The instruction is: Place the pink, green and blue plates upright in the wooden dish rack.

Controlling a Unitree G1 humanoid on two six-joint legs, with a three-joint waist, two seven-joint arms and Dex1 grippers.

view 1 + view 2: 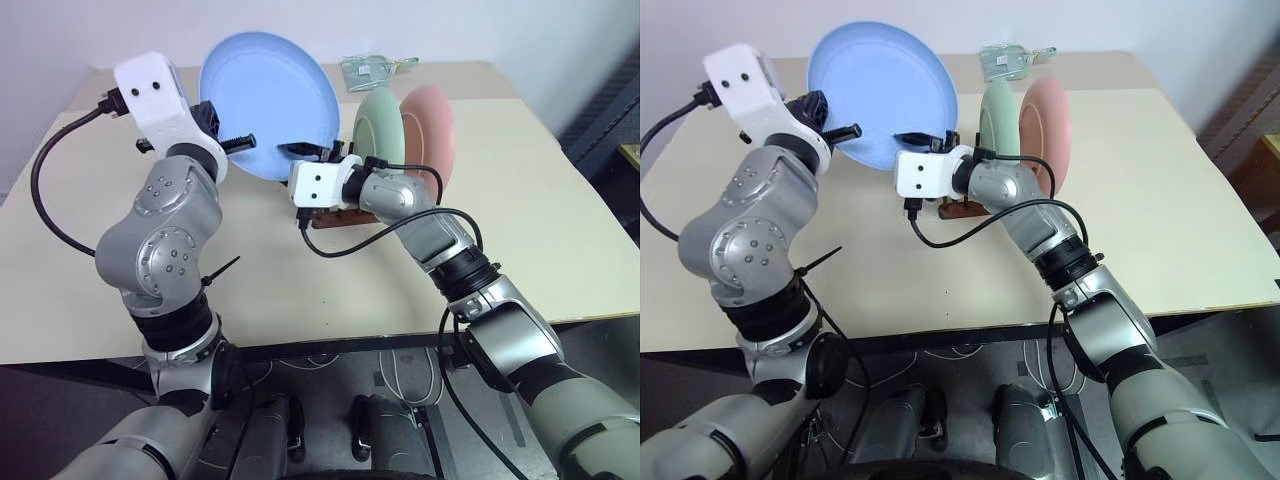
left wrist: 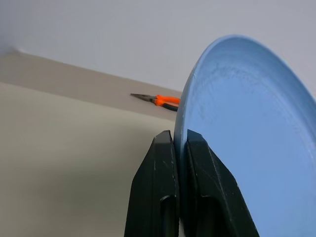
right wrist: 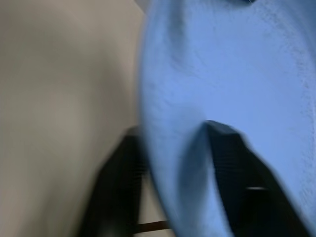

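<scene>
My left gripper is shut on the left rim of the light blue plate and holds it on edge above the table; the left wrist view shows the rim pinched in that gripper. My right gripper is at the same plate's lower right rim, and the plate lies close against it in the right wrist view. The pale green plate and the pink plate stand upright side by side in the dark wooden dish rack, just right of the blue plate. My right forearm hides most of the rack.
The beige table stretches wide on both sides of the rack. A small clear packet lies at the far edge behind the plates. Orange-handled pliers lie far off on the tabletop.
</scene>
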